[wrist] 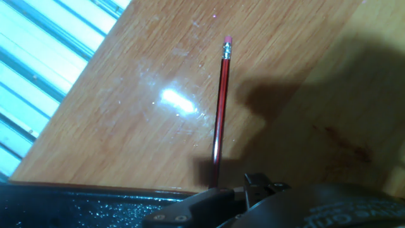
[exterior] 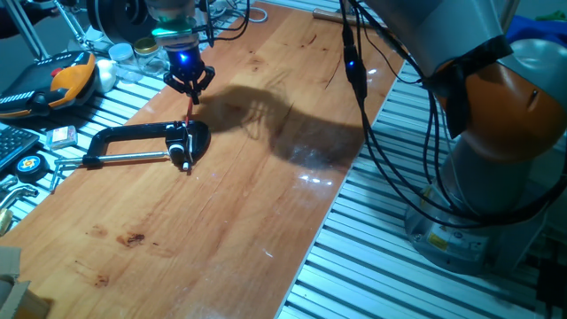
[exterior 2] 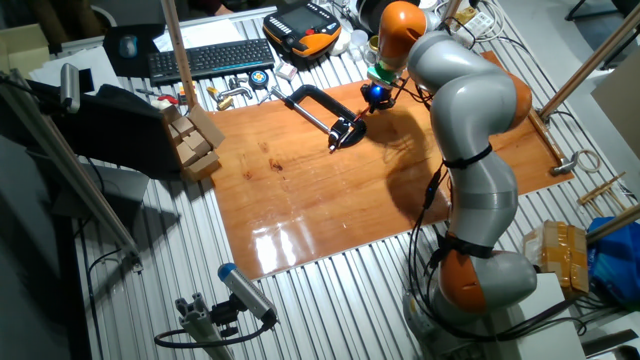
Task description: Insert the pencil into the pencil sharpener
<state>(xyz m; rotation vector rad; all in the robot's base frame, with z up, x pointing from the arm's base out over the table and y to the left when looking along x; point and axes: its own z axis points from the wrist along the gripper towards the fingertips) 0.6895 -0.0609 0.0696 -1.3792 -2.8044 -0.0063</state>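
Observation:
The thin red pencil (exterior: 189,113) runs from just below my gripper (exterior: 190,89) down to the small black pencil sharpener (exterior: 182,149). The sharpener sits at the jaw end of a large black C-shaped clamp (exterior: 124,140) on the wooden board. In the hand view the pencil (wrist: 219,120) lies over the board with its pink eraser end free at the top. Its lower end meets the black sharpener block (wrist: 259,187). No fingers show around the pencil there. In the other fixed view my gripper (exterior 2: 375,95) hovers just beyond the clamp (exterior 2: 315,105). The jaws are shut.
An orange and black device (exterior: 66,75), jars (exterior: 120,49) and a tape measure (exterior: 27,164) lie on the slatted table left of the board. A keyboard (exterior 2: 210,58) and wooden blocks (exterior 2: 195,140) stand beyond the board's edge. Cables (exterior: 372,133) hang from the arm on the right.

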